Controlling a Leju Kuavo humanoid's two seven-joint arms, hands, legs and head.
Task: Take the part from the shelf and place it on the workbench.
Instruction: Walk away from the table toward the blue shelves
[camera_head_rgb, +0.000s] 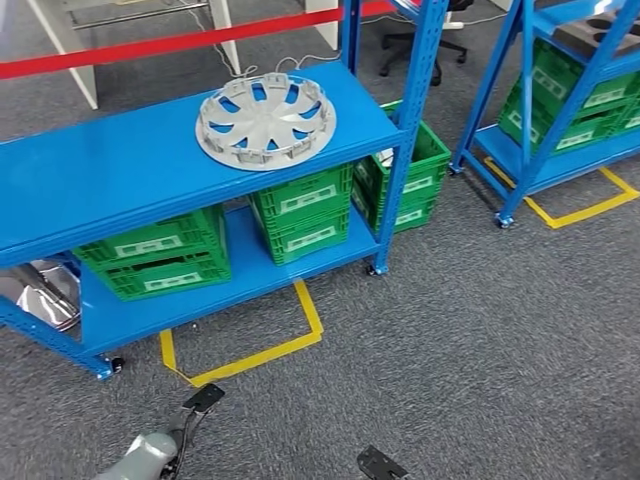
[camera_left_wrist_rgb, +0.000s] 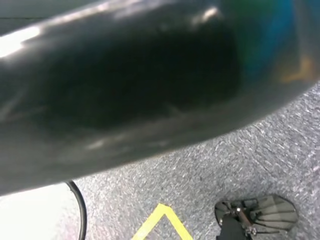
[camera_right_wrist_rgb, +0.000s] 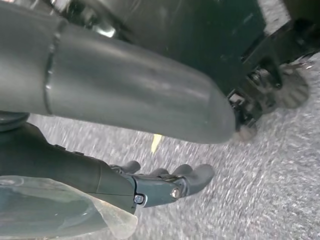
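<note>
We saw the wheel cover (camera_head_rgb: 266, 121) lying flat on the top board of the blue shelf (camera_head_rgb: 113, 170), toward its right end. Green crates (camera_head_rgb: 303, 212) sat at six o'clock below it. The right robot hand (camera_right_wrist_rgb: 166, 182) hung over grey carpet (camera_head_rgb: 468, 340), fingers loosely apart, gripping nothing. We couldn't tell the left robot hand's state.

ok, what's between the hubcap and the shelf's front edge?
Nothing: in the head view the hubcap lies on the shelf, and bare blue board runs from it to the front edge.
</note>
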